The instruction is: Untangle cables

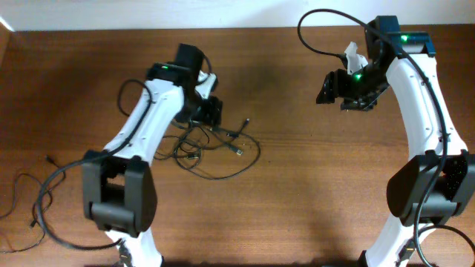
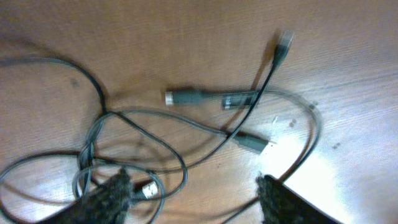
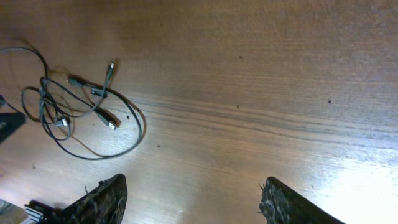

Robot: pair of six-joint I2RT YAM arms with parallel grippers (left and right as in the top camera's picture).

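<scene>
Cables (image 1: 215, 144): knotted tangle on desk (image 1: 297, 193), centre-left of overhead frame, just below left gripper (image 1: 211, 113). Left wrist view shows detail: several plugs (image 2: 186, 98), crossed strands, loops at lower left. Left fingers (image 2: 115, 196) spread, strands lying between, none pinched. Right wrist view: tangle small at upper left, well apart. Right gripper (image 3: 193, 185) released over bare wood. Overhead alone: separate thin cord (image 1: 50, 159) near left edge.
</scene>
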